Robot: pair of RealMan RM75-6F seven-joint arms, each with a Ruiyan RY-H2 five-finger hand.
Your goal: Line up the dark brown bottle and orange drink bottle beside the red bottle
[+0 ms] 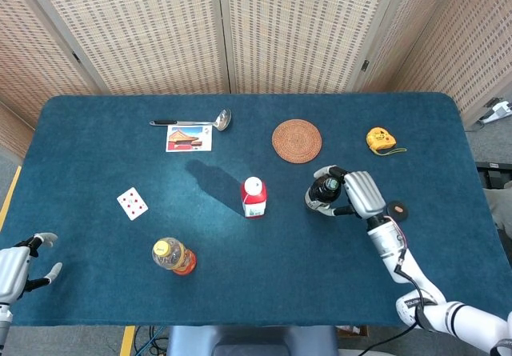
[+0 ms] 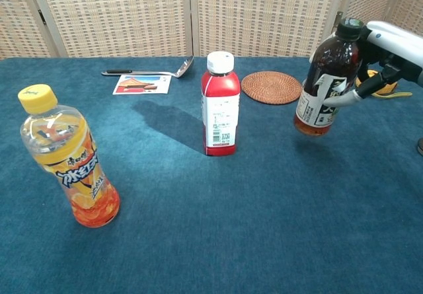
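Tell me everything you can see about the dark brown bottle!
The dark brown bottle looks like clear plastic filled with dark liquid that shows amber near its base. It has a dark cap and a white label with black writing. The right hand grips it from the side, holding it in the air, tilted a little, cap on. It hangs to the right of the red bottle, with the woven coaster behind it. Only the hand touches it.
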